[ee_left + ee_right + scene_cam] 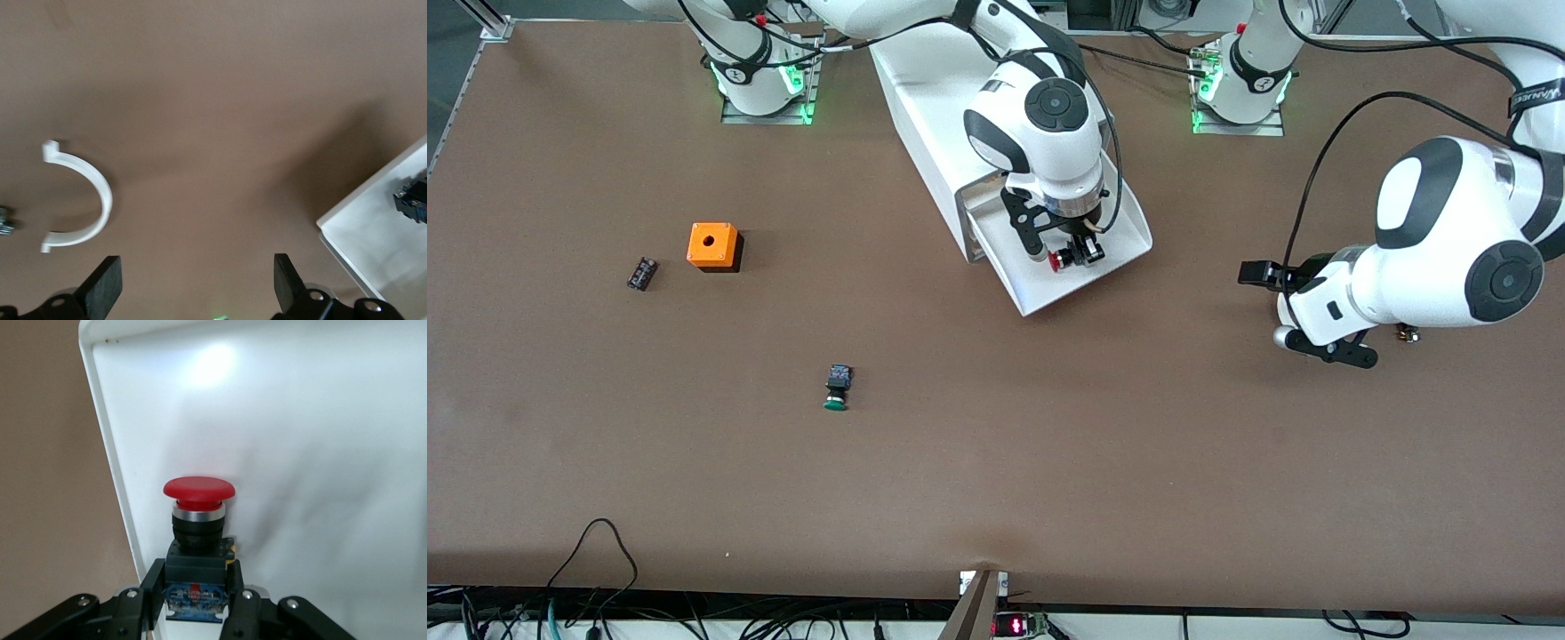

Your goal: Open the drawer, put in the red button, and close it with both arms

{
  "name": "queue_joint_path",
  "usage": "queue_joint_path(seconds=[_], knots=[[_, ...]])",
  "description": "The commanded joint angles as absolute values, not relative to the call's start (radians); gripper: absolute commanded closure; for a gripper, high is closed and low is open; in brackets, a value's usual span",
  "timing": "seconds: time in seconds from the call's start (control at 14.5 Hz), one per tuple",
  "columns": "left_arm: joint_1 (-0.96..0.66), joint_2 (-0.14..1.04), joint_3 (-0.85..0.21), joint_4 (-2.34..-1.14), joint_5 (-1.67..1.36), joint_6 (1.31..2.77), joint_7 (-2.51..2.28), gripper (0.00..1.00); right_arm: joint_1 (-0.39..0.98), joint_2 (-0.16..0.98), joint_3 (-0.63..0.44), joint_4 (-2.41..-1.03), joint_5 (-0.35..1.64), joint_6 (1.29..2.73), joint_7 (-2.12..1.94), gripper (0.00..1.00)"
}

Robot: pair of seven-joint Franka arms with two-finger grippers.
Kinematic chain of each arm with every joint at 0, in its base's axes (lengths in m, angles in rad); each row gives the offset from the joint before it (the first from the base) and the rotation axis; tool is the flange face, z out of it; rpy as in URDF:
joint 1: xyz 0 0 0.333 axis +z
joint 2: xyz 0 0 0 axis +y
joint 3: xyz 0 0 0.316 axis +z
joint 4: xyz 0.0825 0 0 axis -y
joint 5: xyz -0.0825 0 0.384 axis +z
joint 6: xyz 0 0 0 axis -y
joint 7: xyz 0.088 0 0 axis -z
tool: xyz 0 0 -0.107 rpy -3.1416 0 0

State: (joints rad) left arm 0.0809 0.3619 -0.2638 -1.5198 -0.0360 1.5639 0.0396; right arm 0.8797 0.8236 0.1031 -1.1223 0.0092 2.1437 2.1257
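The red button (1060, 260) has a round red cap, a silver collar and a black-and-blue body. My right gripper (1074, 253) is shut on its body and holds it over the tray of the open white drawer (1129, 233), near the tray's front end. In the right wrist view the button (199, 490) sits between my fingers (195, 587), close to the tray's side rim (110, 473). My left gripper (1303, 316) is open and empty over bare table toward the left arm's end. Its fingers (107, 283) stand wide apart.
A green-capped button (837, 389), an orange box with a hole (713, 246) and a small black block (641, 273) lie toward the right arm's end. A white half-ring (87, 200) lies on the table under my left gripper, and a small part (1408, 335) lies beside it.
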Motion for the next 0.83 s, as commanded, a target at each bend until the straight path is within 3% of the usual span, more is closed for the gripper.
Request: queue_joint_path(seconds=[0.0,0.07,0.14,0.21,0.76], knots=[[0.055,0.370,-0.261,-1.463,0.067,1.534,0.026,0.00,0.888,0.831,0.092,-1.095,0.014,2.148,2.141,1.00],[0.054,0.374,-0.258,-1.462,0.063,1.543,0.029,0.00,0.887,0.831,0.091,-1.095,0.014,2.148,2.141,0.99],[0.055,0.389,-0.258,-1.448,0.058,1.548,0.029,0.00,0.884,0.831,0.091,-1.095,0.014,2.148,2.138,0.77],[0.054,0.399,-0.256,-1.410,0.060,1.548,0.023,0.00,0.881,0.831,0.091,-1.095,0.015,2.148,2.138,0.01],[0.060,0.384,-0.256,-1.453,-0.020,1.597,-0.322,0.01,0.830,0.792,0.080,-1.091,0.014,2.063,2.025,0.00]])
